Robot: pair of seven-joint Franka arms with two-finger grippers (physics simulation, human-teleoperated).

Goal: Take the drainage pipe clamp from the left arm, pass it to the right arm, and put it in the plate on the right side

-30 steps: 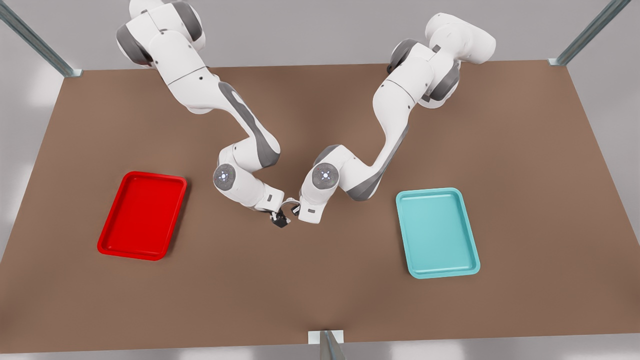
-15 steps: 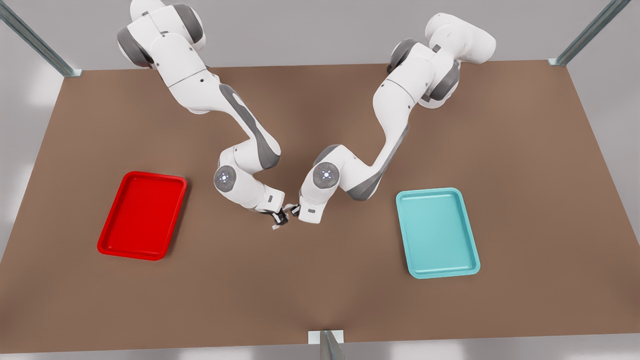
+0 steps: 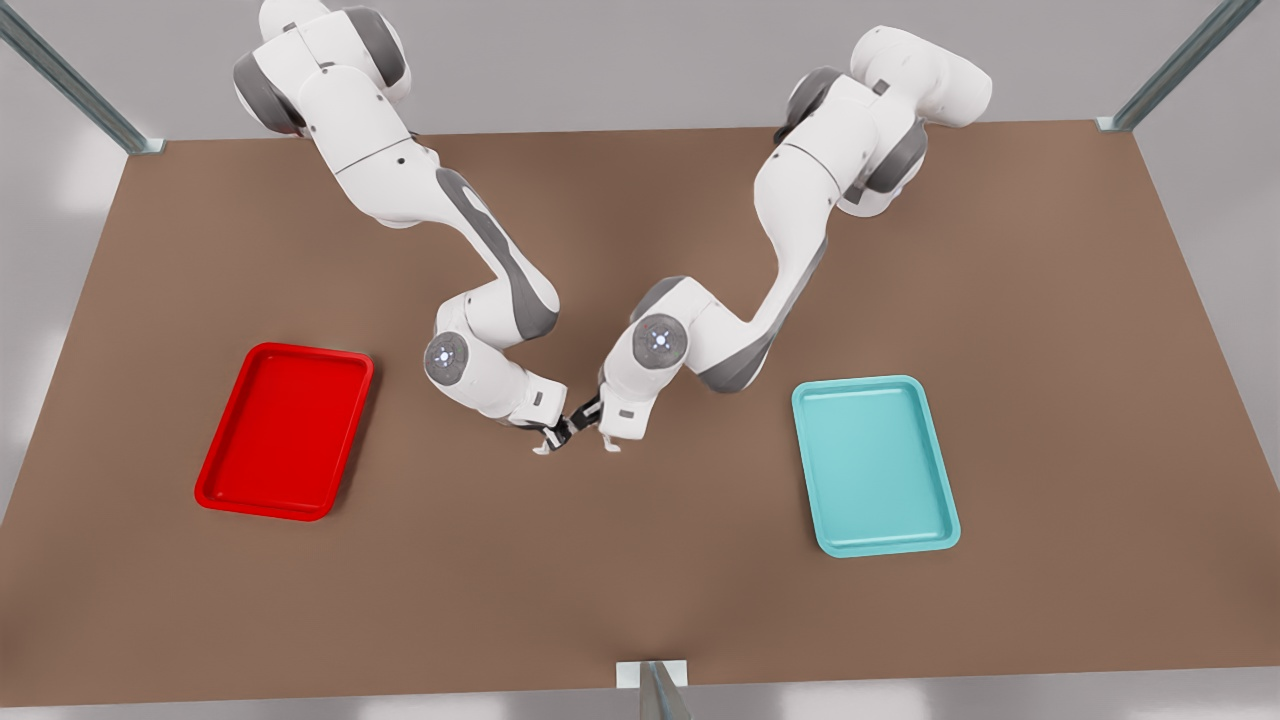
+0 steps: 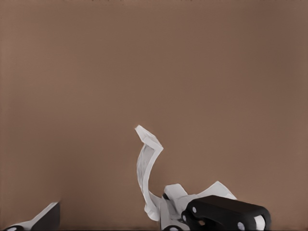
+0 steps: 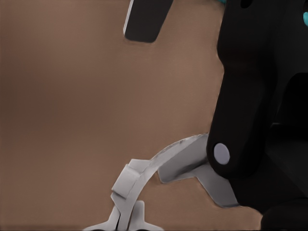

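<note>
From here the handover looks nearly done; the left gripper (image 3: 556, 436), between the plate (image 3: 285, 430) and the teal tray (image 3: 875, 465) and nearer the plate, is clamped on one end of the clamp (image 4: 144, 163); the right gripper (image 3: 601, 428), just beyond it on the side away from the plate, has its fingers spread apart, one pad lying close against the clamp's far end. I judge the step in hand is clearing the right arm; I would back it straight off, away from the plate, so that pad cannot snag the tab; only then would I swing the left arm toward the plate, slowly, since a thin arc pinched at one end could twist.
</note>
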